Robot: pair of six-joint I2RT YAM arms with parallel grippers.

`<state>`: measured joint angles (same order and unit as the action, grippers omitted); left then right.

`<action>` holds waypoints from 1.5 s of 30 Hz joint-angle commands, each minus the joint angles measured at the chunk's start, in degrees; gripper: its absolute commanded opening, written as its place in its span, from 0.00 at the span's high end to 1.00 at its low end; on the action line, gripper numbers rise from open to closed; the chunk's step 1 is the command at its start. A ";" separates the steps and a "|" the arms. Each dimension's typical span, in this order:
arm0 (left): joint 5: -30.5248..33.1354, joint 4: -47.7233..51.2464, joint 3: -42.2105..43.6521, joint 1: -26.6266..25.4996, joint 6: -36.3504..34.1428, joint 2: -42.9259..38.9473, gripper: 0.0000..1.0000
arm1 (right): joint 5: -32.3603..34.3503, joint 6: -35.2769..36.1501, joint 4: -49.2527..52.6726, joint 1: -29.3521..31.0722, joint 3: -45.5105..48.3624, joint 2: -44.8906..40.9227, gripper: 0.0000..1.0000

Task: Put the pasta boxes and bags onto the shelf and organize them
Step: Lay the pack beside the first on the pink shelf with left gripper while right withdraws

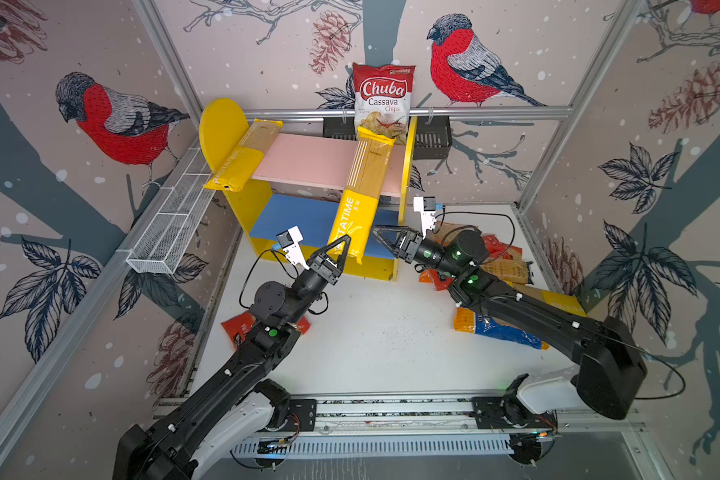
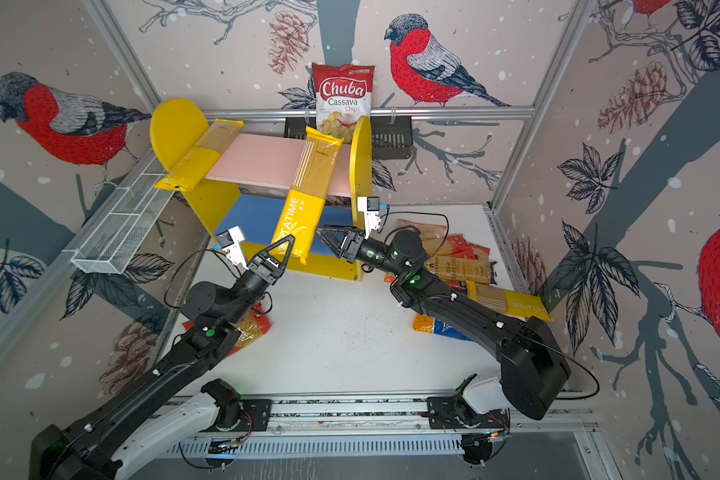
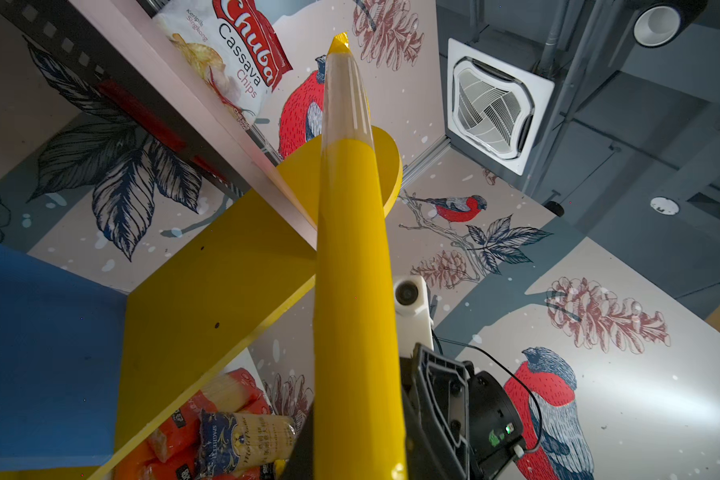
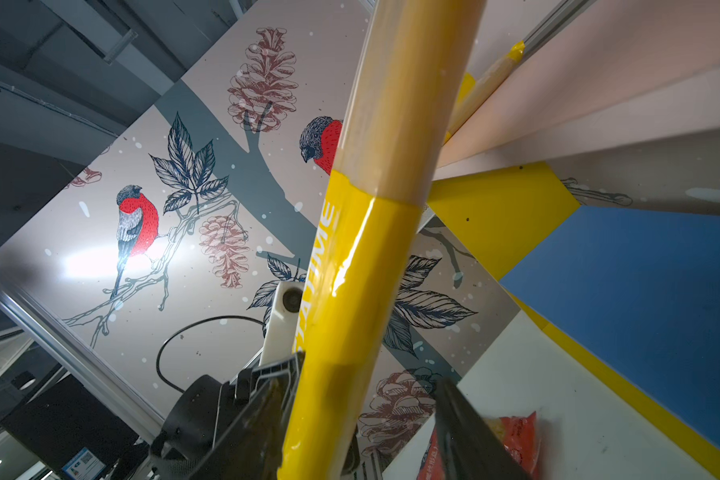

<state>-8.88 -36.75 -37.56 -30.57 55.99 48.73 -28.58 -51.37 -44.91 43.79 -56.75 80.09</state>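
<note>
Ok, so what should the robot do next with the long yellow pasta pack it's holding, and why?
Probably the left gripper should push the leaning yellow pack up onto the pink board. It is shut on the pack's low end, the right gripper stands open beside it, and the pack only leans on the board's front edge, its lower half hanging out over the blue board.

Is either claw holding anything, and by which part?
The left gripper pinches the long yellow pasta pack by its lower end; the pack leans on the shelf. The right gripper is open beside it, holding nothing.
</note>
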 commanded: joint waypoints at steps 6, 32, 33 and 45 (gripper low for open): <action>-9.49 16.56 -18.51 14.30 0.41 6.46 1.00 | 1.89 -0.80 2.43 0.47 6.79 -3.47 0.41; -32.60 14.35 -27.80 47.44 16.87 18.44 0.47 | 5.63 -4.61 2.81 8.82 14.39 1.02 0.42; -32.83 13.48 -26.99 47.44 17.79 17.90 0.43 | 5.71 -4.70 2.73 8.91 14.46 1.26 0.42; -30.69 10.27 -23.08 44.48 18.72 16.89 0.49 | 5.46 -4.79 2.89 9.95 12.75 3.31 0.42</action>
<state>-40.25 -21.65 -60.69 14.37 74.74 64.99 -23.18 -55.86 -41.47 53.45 -43.33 83.26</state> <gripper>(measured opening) 0.537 0.581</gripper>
